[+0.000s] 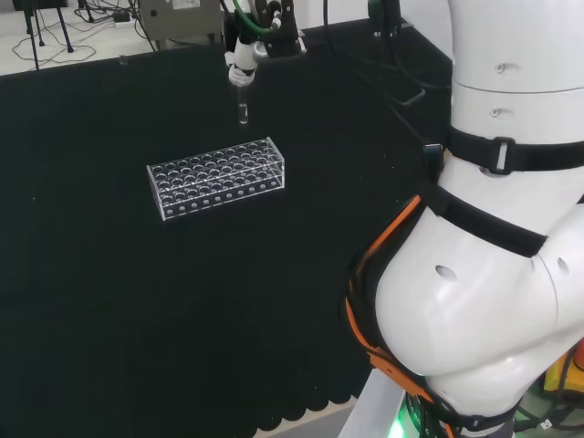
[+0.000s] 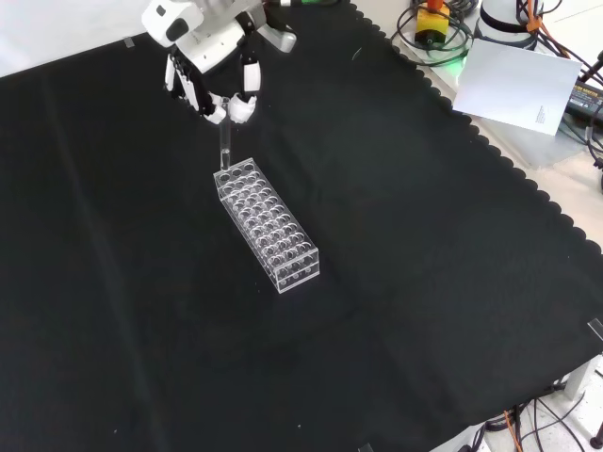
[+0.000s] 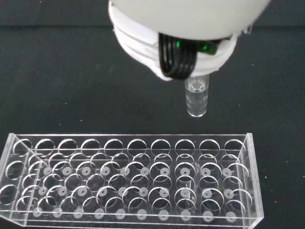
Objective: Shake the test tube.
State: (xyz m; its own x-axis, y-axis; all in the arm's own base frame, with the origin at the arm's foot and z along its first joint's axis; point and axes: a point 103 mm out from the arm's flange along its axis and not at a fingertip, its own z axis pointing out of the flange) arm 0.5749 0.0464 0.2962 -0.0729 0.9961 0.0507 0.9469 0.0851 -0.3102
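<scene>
- On the desk, under black cloth, a clear rack with rows of round holes lies left of the white arm in the head view; its holes look empty in the wrist view.
- Above the rack's right end in the head view, the tube hangs upright in the air, its rounded bottom clear of the rack.
- At the tube's top, the robot hand has its fingertips closed on the tube from above.
- From the front view, the robot hand comes in at top left, fingers curled down round the tube, whose lower end is just above the rack's far end.
- Seen from the wrist, the tube sticks out below the robot hand, apart from the rack.
</scene>
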